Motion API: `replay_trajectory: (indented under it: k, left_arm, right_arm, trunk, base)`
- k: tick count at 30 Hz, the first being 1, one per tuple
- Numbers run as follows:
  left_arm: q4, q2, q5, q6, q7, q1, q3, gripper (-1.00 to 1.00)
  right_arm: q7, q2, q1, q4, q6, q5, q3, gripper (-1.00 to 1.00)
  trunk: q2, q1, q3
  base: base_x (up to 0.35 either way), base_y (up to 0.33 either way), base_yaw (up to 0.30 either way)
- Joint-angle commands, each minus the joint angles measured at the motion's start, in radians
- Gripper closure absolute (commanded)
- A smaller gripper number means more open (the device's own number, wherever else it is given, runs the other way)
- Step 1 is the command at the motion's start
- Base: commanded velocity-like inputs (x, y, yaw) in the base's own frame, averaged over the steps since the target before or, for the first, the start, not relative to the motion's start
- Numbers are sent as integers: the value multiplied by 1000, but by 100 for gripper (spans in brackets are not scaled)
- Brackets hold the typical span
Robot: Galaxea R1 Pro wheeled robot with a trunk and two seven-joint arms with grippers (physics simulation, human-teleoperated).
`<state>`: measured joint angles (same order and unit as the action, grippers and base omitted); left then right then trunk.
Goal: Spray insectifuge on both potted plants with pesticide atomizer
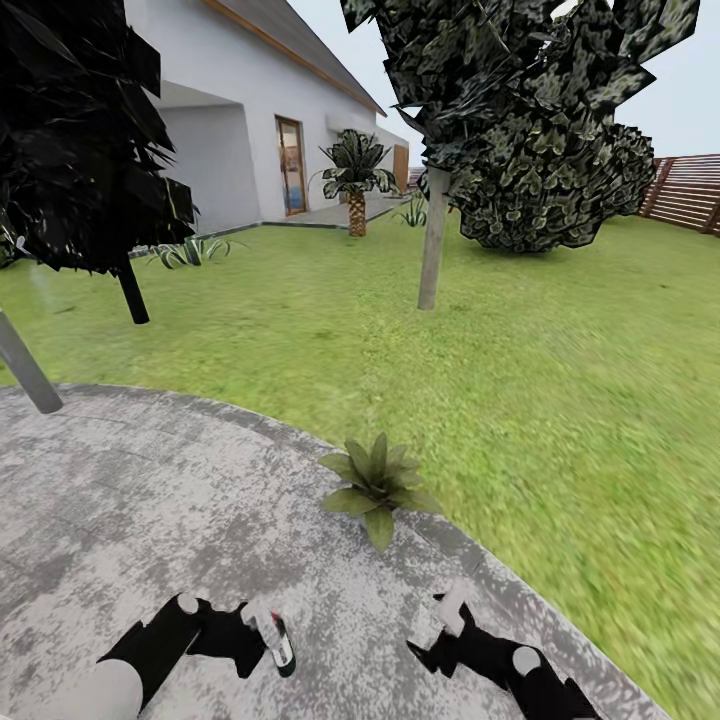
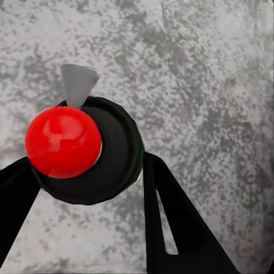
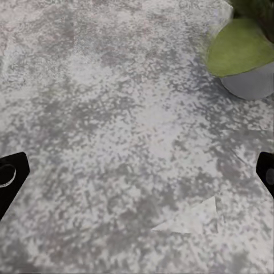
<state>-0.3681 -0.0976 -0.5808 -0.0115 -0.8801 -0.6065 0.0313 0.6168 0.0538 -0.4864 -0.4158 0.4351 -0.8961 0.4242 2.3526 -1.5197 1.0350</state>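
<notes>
The pesticide atomizer [image 1: 277, 640] is already picked up: it sits in the left gripper [image 1: 262, 640], low in the head view at about seven o'clock, over the concrete patio [image 1: 150, 500]. In the left wrist view the bottle [image 2: 85, 151] is seen end-on, a dark round body with a red cap and a pale nozzle, and the two dark fingers [image 2: 171, 222] are closed against its sides. So the fetching is done, I judge, and the spraying is what remains.

One potted plant [image 1: 377, 485] stands at the patio's curved rim, at about twelve o'clock from the grippers and near them; the right wrist view catches its grey pot [image 3: 251, 83] and a leaf. No spray is visible on it. The second plant I cannot pick out for certain.

The right gripper [image 1: 440, 640], at about five o'clock, holds nothing, its fingers spread wide apart over bare concrete.

Room is generous: open patio around both arms, lawn [image 1: 560, 400] beyond the rim from one to four o'clock. A slanted grey post [image 1: 25, 370] stands at nine o'clock, a tree trunk [image 1: 433, 240] farther off at twelve, and a slat fence [image 1: 690, 190] at two.
</notes>
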Motion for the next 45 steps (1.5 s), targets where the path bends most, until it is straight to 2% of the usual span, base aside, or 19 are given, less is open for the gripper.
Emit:
replay_trajectory:
  k: [1,3,4,6,7,10,14,20,21,22,23,25,28,29,40,45]
  left_arm:
    - [-3,-1,-41,0,-42,-3,2,100]
    - [-4,2,-118,5,-100,-17,1,100]
    - [-4,3,-134,9,-119,-27,1,100]
    - [-4,3,-146,20,-163,-41,2,100]
    - [-5,3,-151,29,-186,-45,2,100]
    - [-5,8,-182,51,-211,-66,3,100]
    - [-5,14,-255,65,-217,-73,1,100]
    - [-20,17,-287,109,-219,-76,2,100]
    - [-30,17,-294,113,-223,-76,2,100]
    - [-44,18,-307,117,-239,-76,1,100]
    - [-57,22,-319,120,-263,-76,1,100]
    - [-80,39,-335,121,-300,-76,2,100]
    - [-99,51,-358,122,-318,-76,2,100]
    - [-101,53,-366,122,-320,-76,2,100]
    - [-104,61,-371,117,-323,-76,1,100]
    - [-105,85,-372,110,-321,-76,1,100]
  right_arm:
    - [59,6,-2,-20,-8,-9,8,-100]
    - [119,19,-8,-54,-37,-9,6,-100]
    - [128,28,-16,-62,-43,-10,-7,-100]
    - [135,35,-28,-68,-51,-10,-68,-100]
    - [136,37,-33,-70,-63,-9,-115,-100]
    - [138,44,-38,-80,-124,-7,-194,-100]
    - [139,61,-40,-101,-155,-7,-213,-100]
    - [140,73,-50,-107,-159,-9,-225,-100]
    - [143,74,-54,-107,-160,-9,-238,-100]
    - [147,75,-61,-108,-166,-9,-269,-100]
    - [151,75,-65,-108,-183,-8,-304,-100]
    - [154,76,-71,-117,-221,-6,-345,-100]
    - [156,76,-74,-134,-245,-4,-363,-100]
    - [156,79,-75,-138,-249,-4,-365,100]
    - [157,89,-77,-142,-253,-4,-373,100]
    - [158,98,-77,-141,-253,-6,-374,100]
  trunk:
    - [0,0,1]
    - [0,0,1]
    - [0,0,1]
    - [0,0,1]
    - [0,0,1]
    - [0,0,1]
    - [0,0,1]
    - [0,0,1]
    - [0,0,1]
    - [0,0,1]
    - [0,0,1]
    - [0,0,1]
    - [0,0,1]
    - [0,0,1]
    - [0,0,1]
    - [0,0,1]
  base:
    - [0,0,0]
    - [0,0,0]
    - [0,0,0]
    - [0,0,0]
    - [0,0,0]
    - [0,0,0]
    - [0,0,0]
    - [0,0,0]
    - [0,0,0]
    - [0,0,0]
    - [0,0,0]
    - [0,0,0]
    - [0,0,0]
    - [0,0,0]
    - [0,0,0]
    - [0,0,0]
